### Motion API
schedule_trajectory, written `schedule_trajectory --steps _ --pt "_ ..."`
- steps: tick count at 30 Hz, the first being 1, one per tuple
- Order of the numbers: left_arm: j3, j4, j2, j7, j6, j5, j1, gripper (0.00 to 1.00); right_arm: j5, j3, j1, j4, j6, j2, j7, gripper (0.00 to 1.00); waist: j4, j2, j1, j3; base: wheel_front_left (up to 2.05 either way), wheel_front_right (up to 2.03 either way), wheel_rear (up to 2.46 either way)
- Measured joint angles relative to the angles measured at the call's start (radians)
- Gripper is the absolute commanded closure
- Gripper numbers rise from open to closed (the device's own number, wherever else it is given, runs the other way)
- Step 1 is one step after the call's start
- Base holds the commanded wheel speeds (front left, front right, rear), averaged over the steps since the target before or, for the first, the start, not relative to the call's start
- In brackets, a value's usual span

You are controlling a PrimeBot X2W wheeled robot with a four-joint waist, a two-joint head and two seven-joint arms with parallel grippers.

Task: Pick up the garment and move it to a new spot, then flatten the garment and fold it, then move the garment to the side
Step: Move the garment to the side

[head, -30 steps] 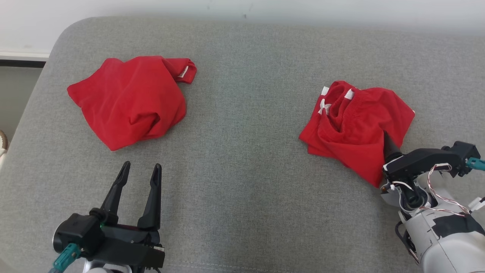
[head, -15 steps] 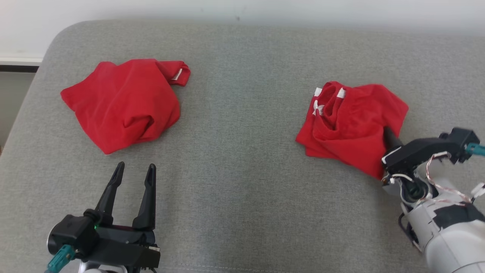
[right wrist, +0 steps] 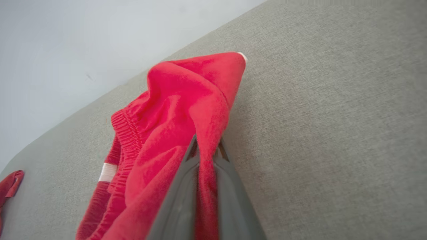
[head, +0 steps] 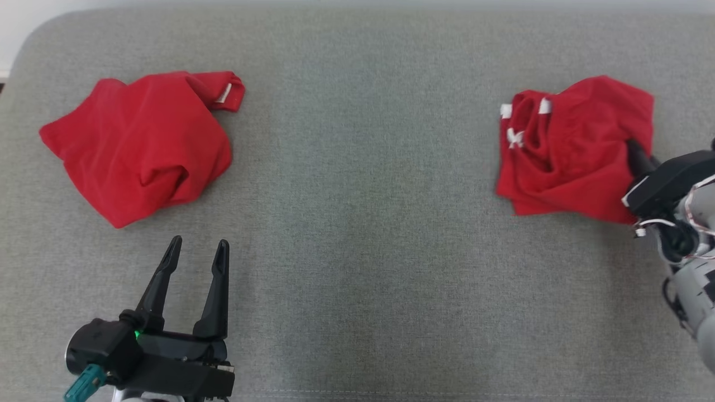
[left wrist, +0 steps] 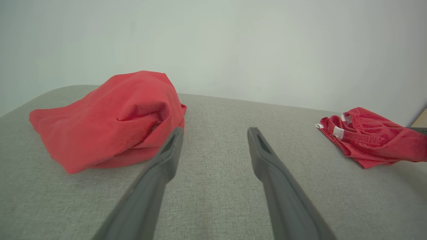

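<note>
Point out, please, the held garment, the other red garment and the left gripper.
held garment [head: 581, 151]: head view, its crumpled middle.
other red garment [head: 139, 145]: head view, middle of the heap.
left gripper [head: 199, 241]: head view, midway between its fingertips.

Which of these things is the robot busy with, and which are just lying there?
In the job:
- red garment with white tabs, pinched in the shut right gripper
- grey cushion under it, the work surface

Just lying about:
- other red garment, untouched, beyond the open left gripper
</note>
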Motion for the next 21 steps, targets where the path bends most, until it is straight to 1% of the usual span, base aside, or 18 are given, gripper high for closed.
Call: schedule_trajectory --steps 10,16,21 --pt "-0.019 -0.049 0.037 0.0 0.0 -0.005 -0.01 0.0 -0.085 0.034 -0.085 -0.05 -0.002 -0.105 -0.007 1.0 -0.017 0.0 0.0 0.099 0.0 0.0 0.0" --pt "-0.043 -0.088 0.053 0.0 0.0 -0.01 -0.065 0.0 -0.12 0.026 -0.156 -0.081 -0.034 -0.186 -0.024 1.0 -0.02 0.0 0.0001 0.178 0.0 0.0 0.0" --pt "-0.079 -0.12 0.066 0.0 0.0 -0.049 -0.101 0.0 -0.148 0.023 -0.191 -0.095 -0.064 -0.235 -0.033 1.0 -0.019 0.0001 0.0002 0.244 0.0 0.0 0.0"
